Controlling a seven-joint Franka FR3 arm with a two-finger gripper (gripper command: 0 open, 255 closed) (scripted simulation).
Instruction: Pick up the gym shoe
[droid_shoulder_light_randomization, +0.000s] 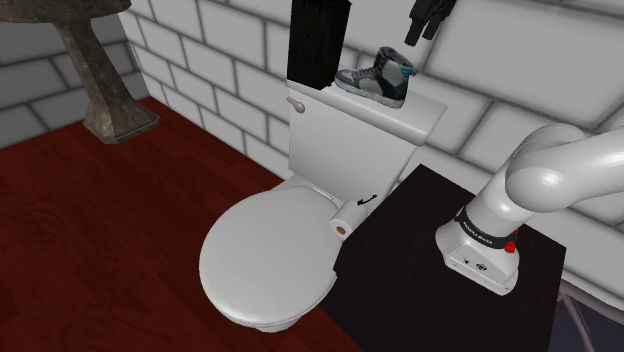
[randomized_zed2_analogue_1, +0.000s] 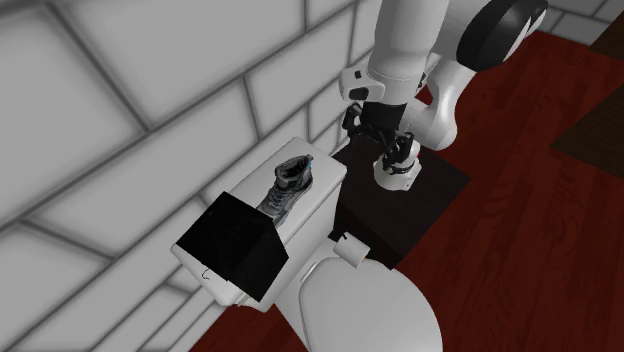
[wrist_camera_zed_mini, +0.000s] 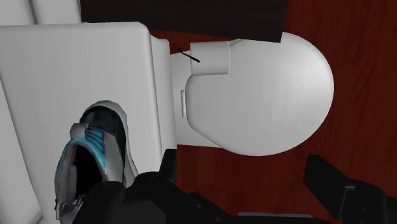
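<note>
A white toilet (droid_shoulder_light_randomization: 312, 192) stands with its lid (droid_shoulder_light_randomization: 268, 255) closed on a dark red wooden floor (droid_shoulder_light_randomization: 90, 220). Its tank (droid_shoulder_light_randomization: 340, 150) backs onto a wall (droid_shoulder_light_randomization: 220, 40) of large pale grey tiles. A plain black box (droid_shoulder_light_randomization: 318, 42) stands upright on the tank's top. A mottled stone pedestal (droid_shoulder_light_randomization: 105, 80) stands well apart from the toilet, towards the shoulder view's left.

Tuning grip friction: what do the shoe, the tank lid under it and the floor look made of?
Gym shoe: grey-black upper, teal lining, matte; fabric or synthetic, can't tell which. Tank lid: plain white, smooth, soft sheen; ceramic-like, probably slick. Floor: dark red-brown with streaked grain; looks like polished wood.
</note>
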